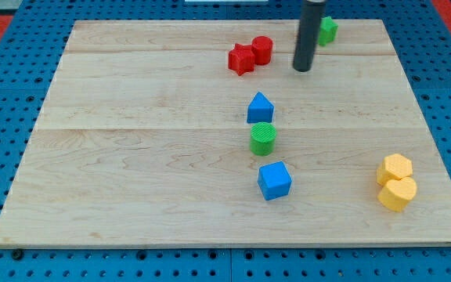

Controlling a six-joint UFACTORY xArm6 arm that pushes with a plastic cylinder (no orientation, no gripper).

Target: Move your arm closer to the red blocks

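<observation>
Two red blocks touch each other near the view's top centre of the wooden board (131,157): a red star-shaped block (241,59) and a red cylinder (262,50) to its right. My tip (302,69) is the lower end of the dark rod. It stands a little to the right of the red cylinder, apart from it, with a gap of bare wood between them.
A green block (328,30) sits just right of the rod at the top. A blue house-shaped block (260,108), a green cylinder (263,138) and a blue cube (274,180) form a column at centre. Two yellow blocks (395,169) (398,193) lie at the lower right.
</observation>
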